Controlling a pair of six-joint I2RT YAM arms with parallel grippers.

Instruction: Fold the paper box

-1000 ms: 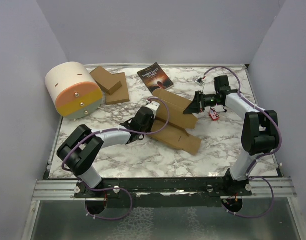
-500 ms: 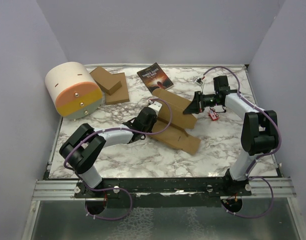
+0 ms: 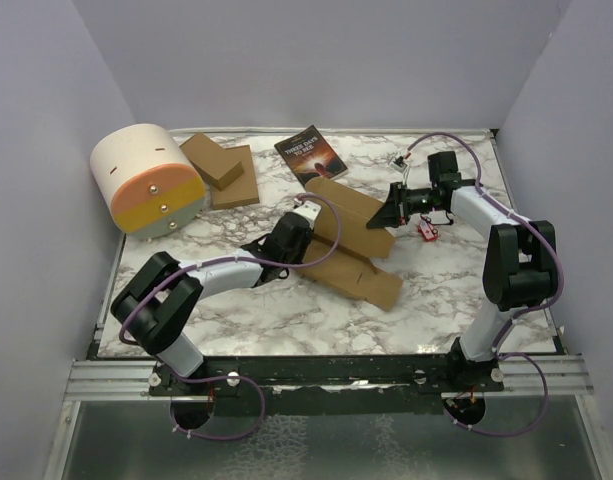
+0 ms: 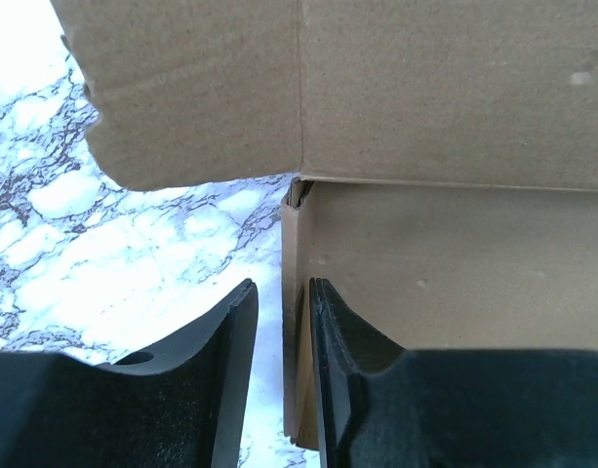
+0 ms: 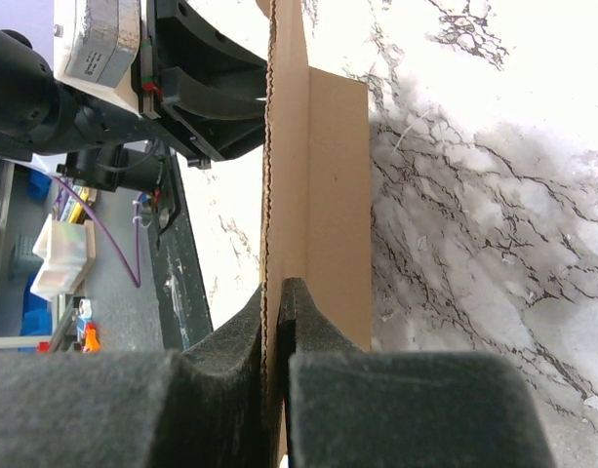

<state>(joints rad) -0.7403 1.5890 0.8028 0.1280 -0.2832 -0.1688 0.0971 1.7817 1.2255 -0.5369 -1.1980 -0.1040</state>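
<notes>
The paper box [image 3: 351, 245] is a brown cardboard sheet lying mid-table, one long panel raised over the lower flaps. My left gripper [image 3: 308, 240] is at its left end. In the left wrist view its jaws [image 4: 282, 302] stand slightly apart astride a thin upright cardboard edge [image 4: 291, 253]; that edge lies against the right finger, with a gap to the left finger. A wide box panel [image 4: 445, 97] fills the top of that view. My right gripper [image 3: 383, 215] is at the box's right end, shut [image 5: 276, 292] on the edge of an upright panel [image 5: 328, 166].
A cream and orange drum [image 3: 146, 180] sits at the back left. Beside it is a stack of flat cardboard pieces [image 3: 221, 170]. A dark book [image 3: 311, 152] lies behind the box, and a small red object [image 3: 426, 232] lies under the right arm. Walls enclose three sides.
My left gripper's jaws have parted from shut to slightly open on the box's left end. The left arm shifted a little. The right arm and box stayed put.
</notes>
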